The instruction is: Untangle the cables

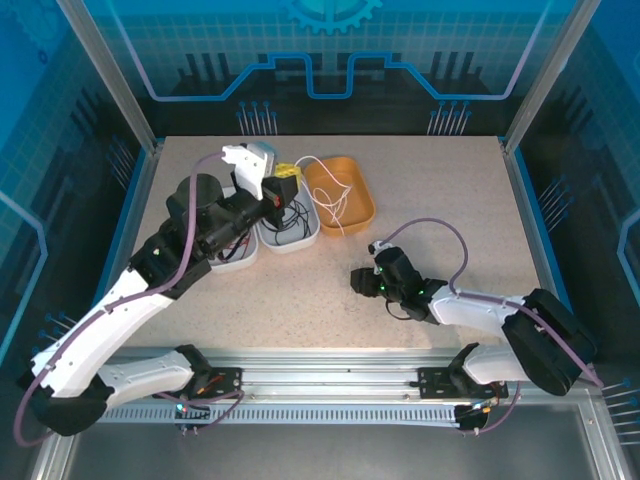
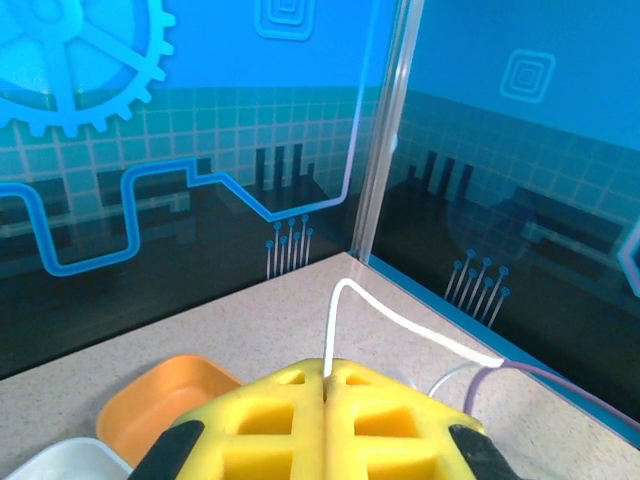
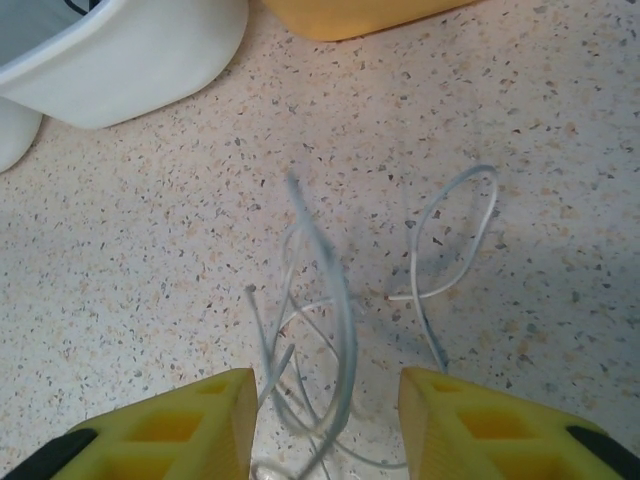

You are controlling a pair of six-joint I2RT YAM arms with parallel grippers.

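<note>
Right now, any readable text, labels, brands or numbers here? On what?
No readable text, label, brand or number.
Blue wall panels: graphics alone, a gear, circuit lines, nested squares.
Orange tray, white tray, white cable, yellow fingers: no lettering.

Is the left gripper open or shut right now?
Shut. In its wrist view the left gripper has its yellow fingers pressed together, no gap, pinching a white cable that rises between them.

Robot lab cell: speckled table [image 1: 440, 210] walled behind and at both sides by blue panels [image 1: 200, 50] printed with gears and circuit lines, aluminium posts [image 1: 108, 75] at its corners, left arm [image 1: 130, 310] and right arm [image 1: 480, 305] on a rail [image 1: 330, 385] along its near edge.
</note>
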